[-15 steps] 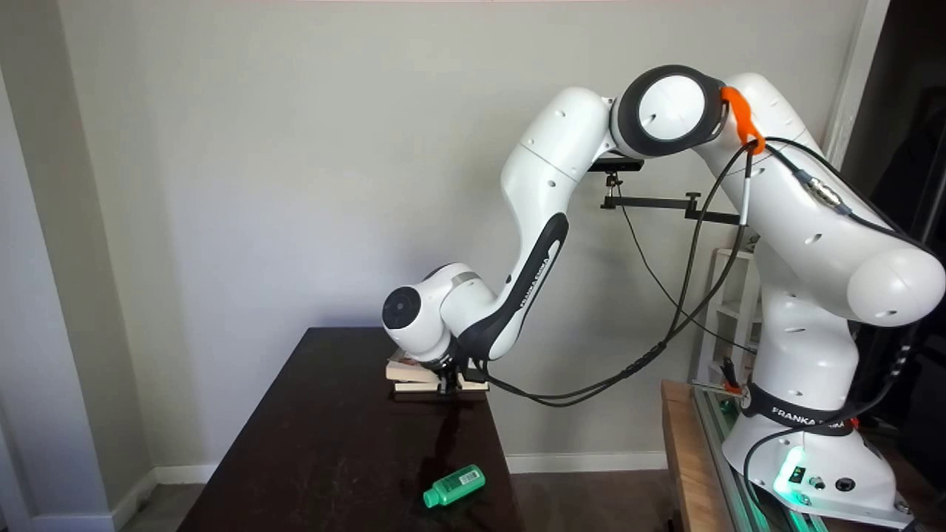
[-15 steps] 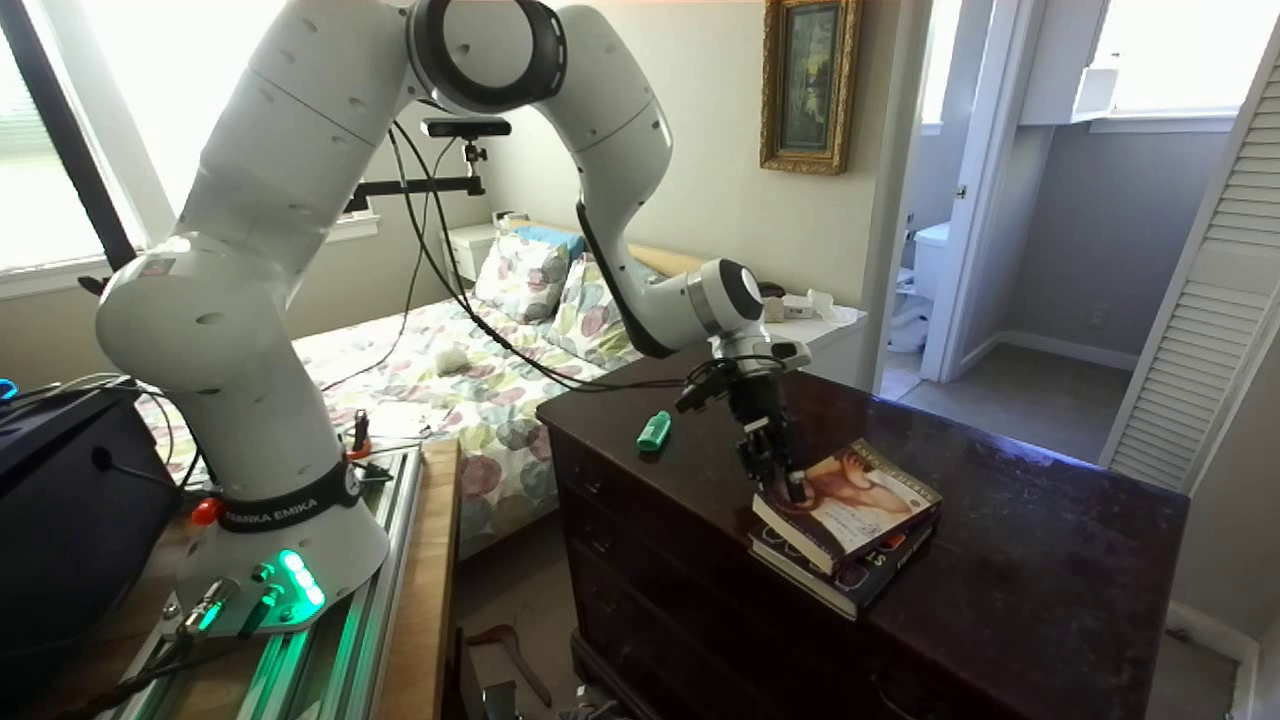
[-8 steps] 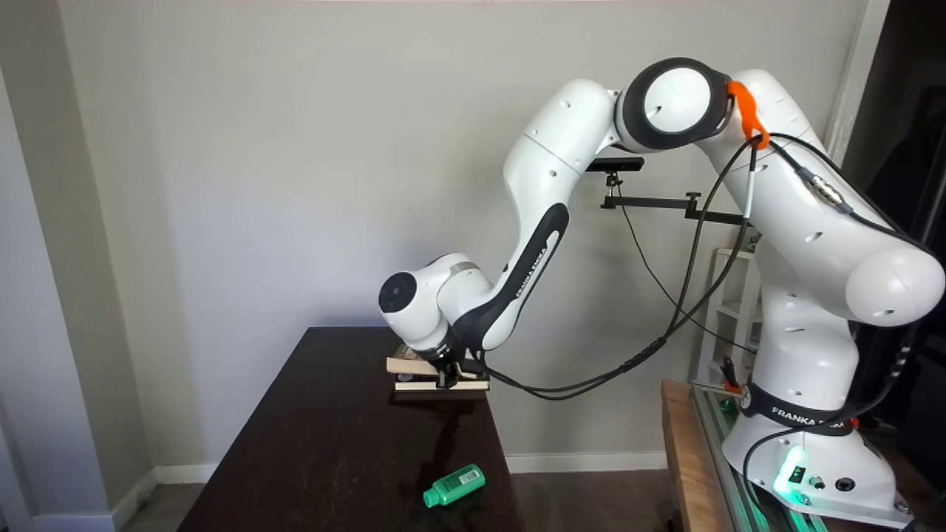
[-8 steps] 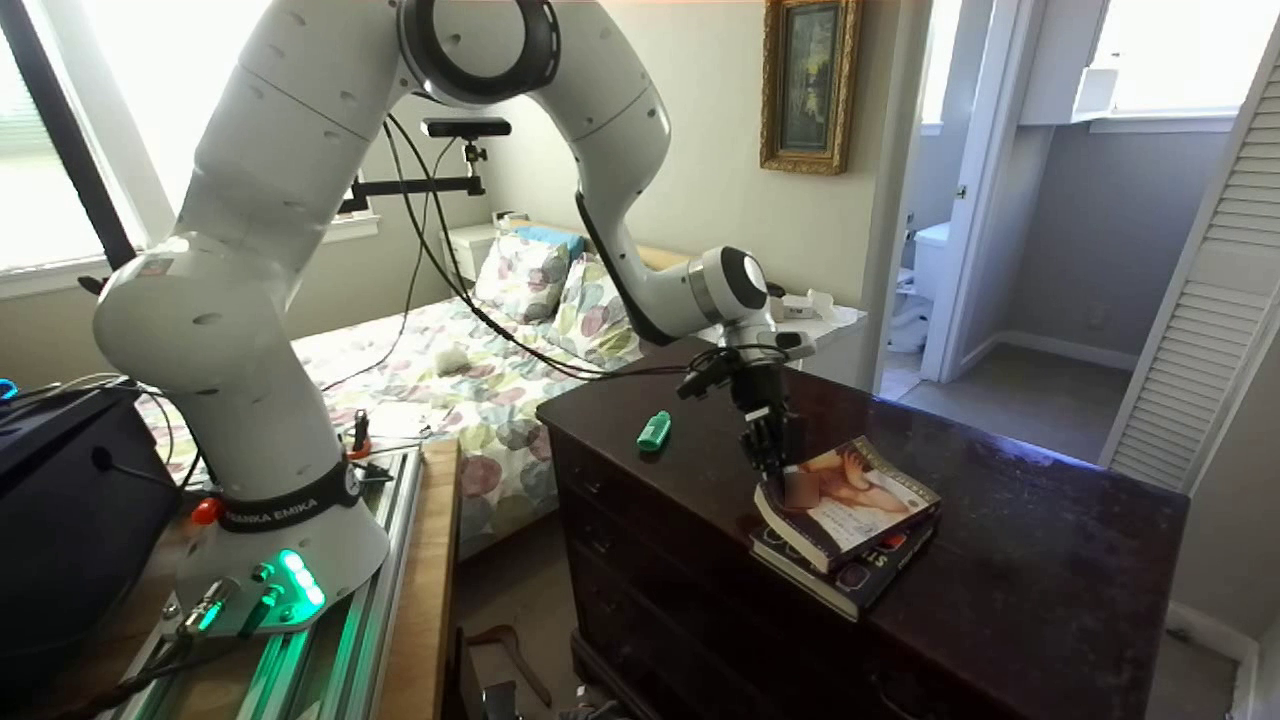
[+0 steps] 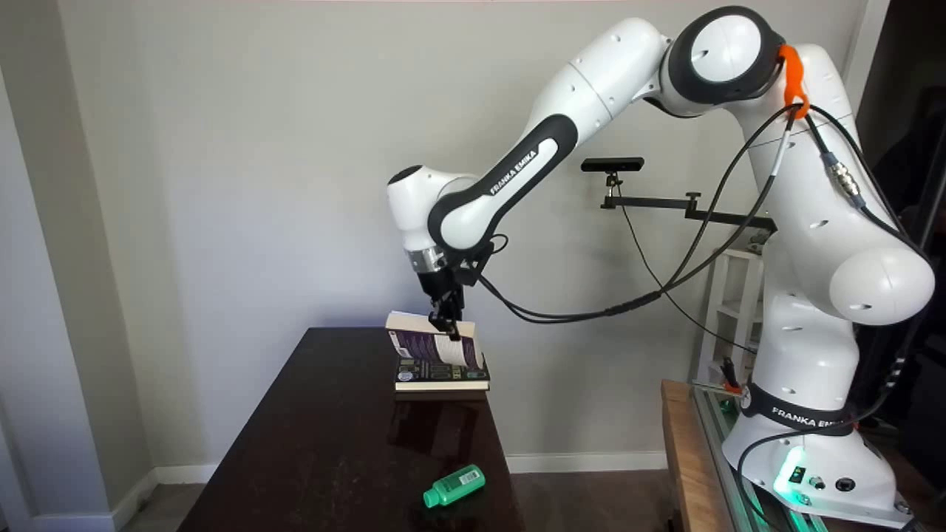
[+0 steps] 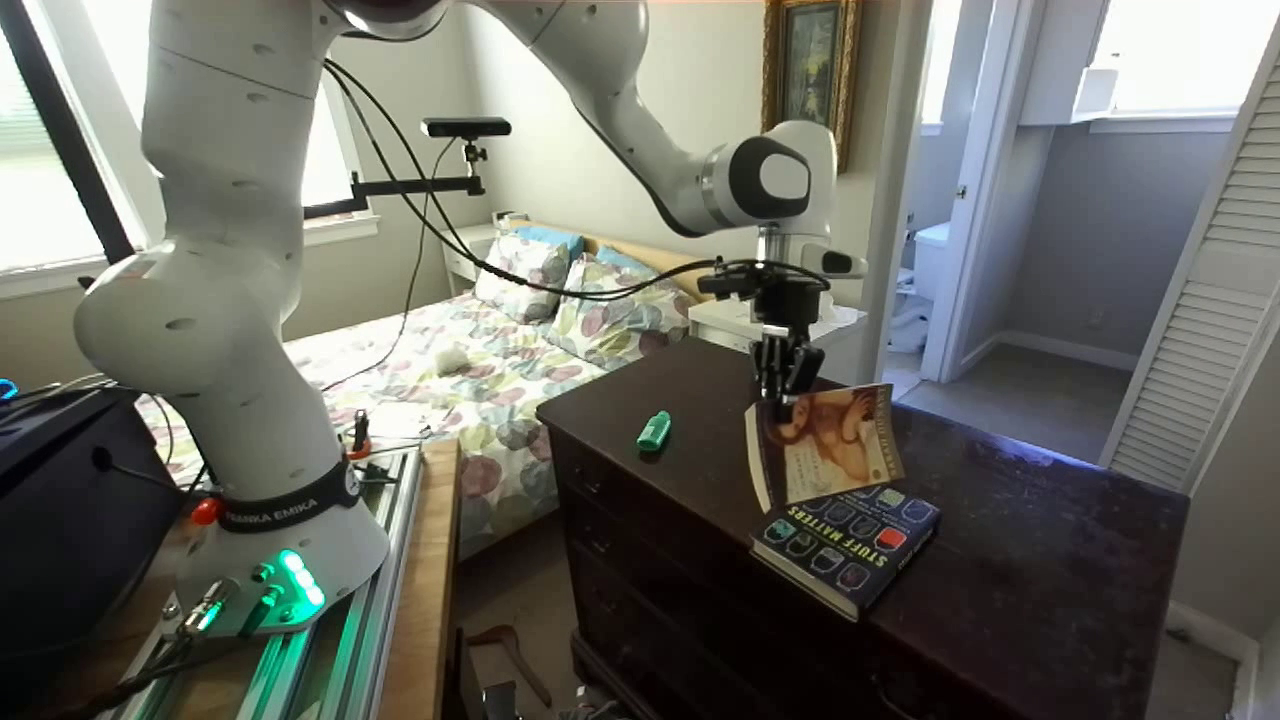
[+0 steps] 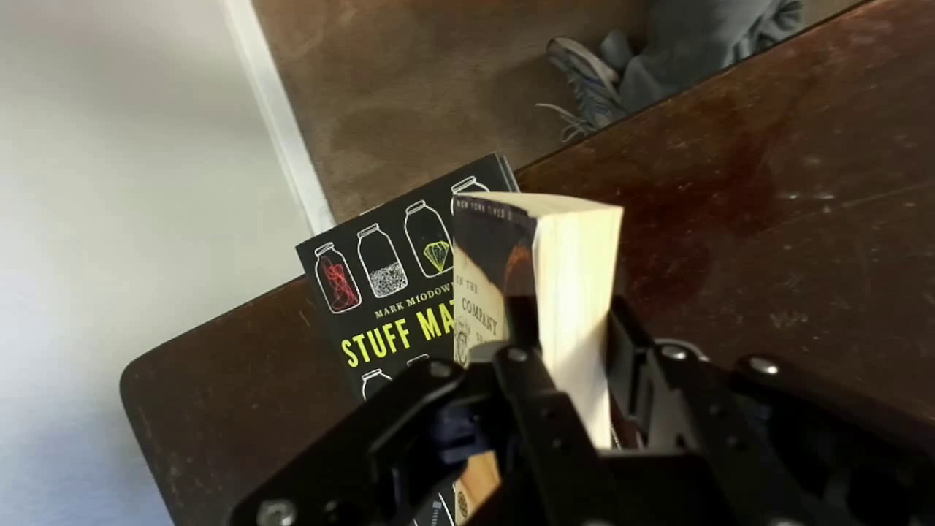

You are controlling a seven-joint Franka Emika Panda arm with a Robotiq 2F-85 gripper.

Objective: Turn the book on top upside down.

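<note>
Bedroom; dark dresser carries the lower book, flat, title up, near the edge; places taken from it. Upper book stands steeply tilted over the lower book, picture cover and back cover both on show from different sides. Cannot tell whether its bottom edge touches the lower book. Gripper points down above the lower book, jaws part-way apart, pinching the upper book through its thickness, a jaw on each cover. Pale page edges face the wrist camera, so the hold is by the open side, spine presumably down. Judgement: grip chosen to tip the book over, with the lower book as likely pivot; turn not complete. Main obstacle: the lower book itself, under the swing; it could slide, or a jaw could be trapped as the cover comes down. Green bottle lies well apart from the lower book, unlikely to interfere. Bed farther off on that side; shoe on floor past the dresser edge beside the lower book.
</note>
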